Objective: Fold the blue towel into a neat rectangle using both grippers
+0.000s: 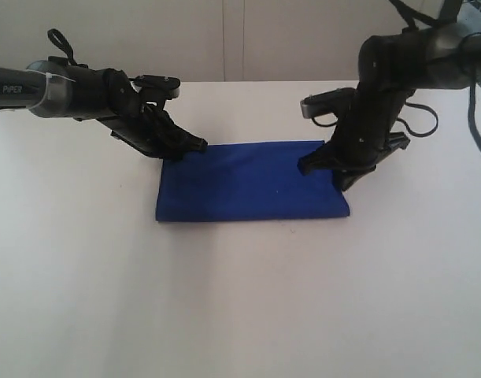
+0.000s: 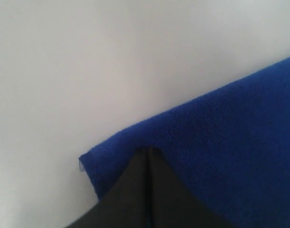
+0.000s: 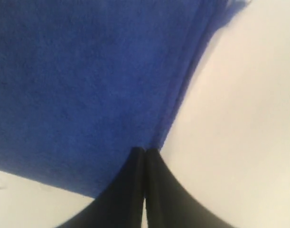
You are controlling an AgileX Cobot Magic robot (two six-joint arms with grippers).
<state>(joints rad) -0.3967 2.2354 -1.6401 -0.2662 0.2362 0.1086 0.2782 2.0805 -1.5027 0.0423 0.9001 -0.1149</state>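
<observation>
The towel (image 1: 252, 183) is laid flat as a wide rectangle on the table (image 1: 240, 315), roughly midway between the two arms. In the right wrist view stacked hems are seen along the towel's (image 3: 78, 85) side edge, so at least one fold is judged to be made already.

The left gripper (image 1: 196, 146) is set at the towel's far left corner, its jaws pressed together and its tip resting on the cloth just inside that corner (image 2: 147, 154). The right gripper (image 1: 342, 181) is placed on the towel's right edge closer to the near right corner, jaws likewise pressed together (image 3: 145, 151). No cloth is seen between either pair of jaws, so whether a thin layer is pinched cannot be told. The two tips are judged to be set at opposite ends of the towel so that it can be handled evenly and kept square.

The table is plain white, matte and bare around the towel, which helps the cloth slide without snagging. Behind the towel a pale wall (image 1: 224, 39) with a faint vertical seam is seen.
</observation>
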